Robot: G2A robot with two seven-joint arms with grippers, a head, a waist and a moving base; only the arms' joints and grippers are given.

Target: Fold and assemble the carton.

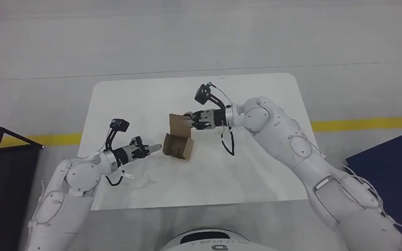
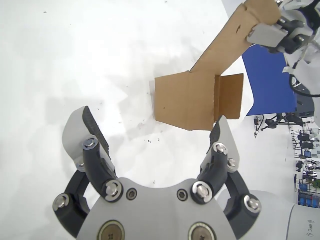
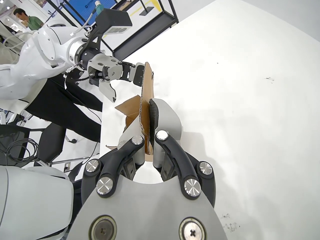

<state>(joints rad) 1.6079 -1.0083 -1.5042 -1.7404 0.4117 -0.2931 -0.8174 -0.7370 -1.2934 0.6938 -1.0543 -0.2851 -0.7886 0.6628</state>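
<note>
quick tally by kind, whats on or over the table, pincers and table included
carton: 1
pincers: 2 (left pincer open, right pincer shut on the carton)
table: 1
total: 4

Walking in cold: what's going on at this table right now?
A two-armed robot is working on a brown cardboard carton that sits on the white table. The right gripper is shut on the carton's long flap, holding it raised above the body. The left gripper is open, a little short of the carton's body, not touching it. The carton is only partly folded.
</note>
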